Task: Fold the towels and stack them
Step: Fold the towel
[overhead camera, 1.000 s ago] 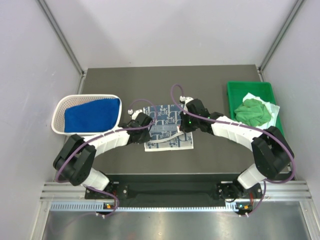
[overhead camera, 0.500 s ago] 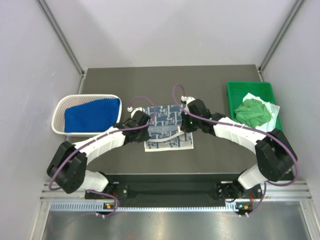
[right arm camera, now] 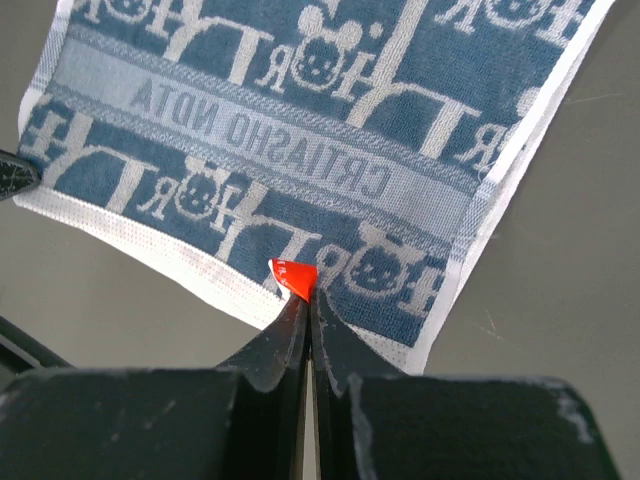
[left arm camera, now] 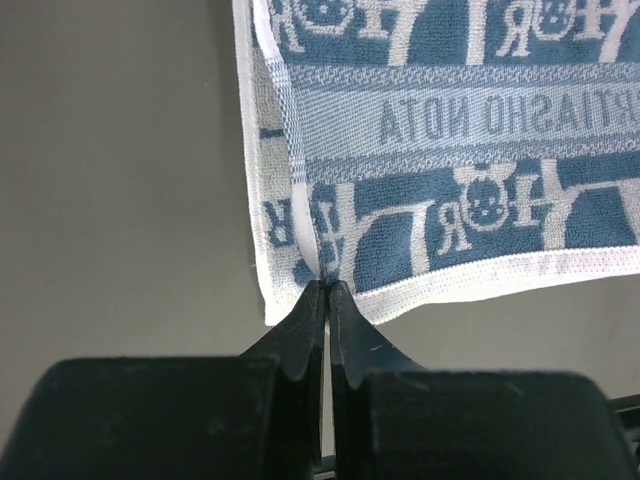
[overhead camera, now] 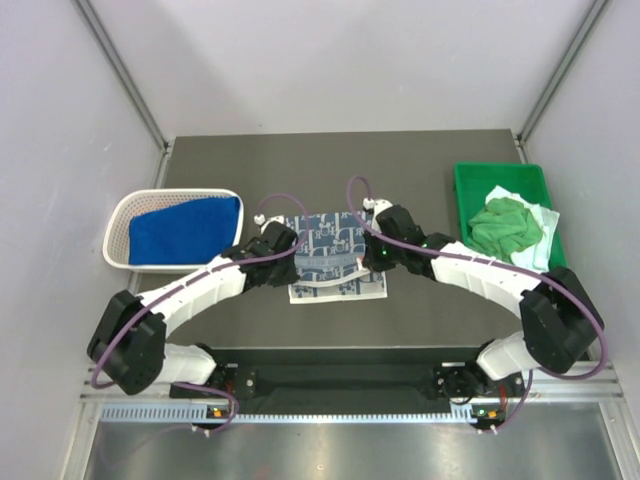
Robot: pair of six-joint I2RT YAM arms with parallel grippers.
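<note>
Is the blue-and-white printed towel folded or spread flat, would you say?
Half folded: the towel has one edge pinched by the left gripper and right gripper, doubled over itself.

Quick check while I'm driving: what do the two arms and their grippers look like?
Both the left arm and right arm have white link shells with black joints and bases. A purple cable loops off each wrist. A small green light glows on the right arm's wrist. The left gripper and right gripper have matte black, wedge-shaped fingers tapering to thin tips.
</note>
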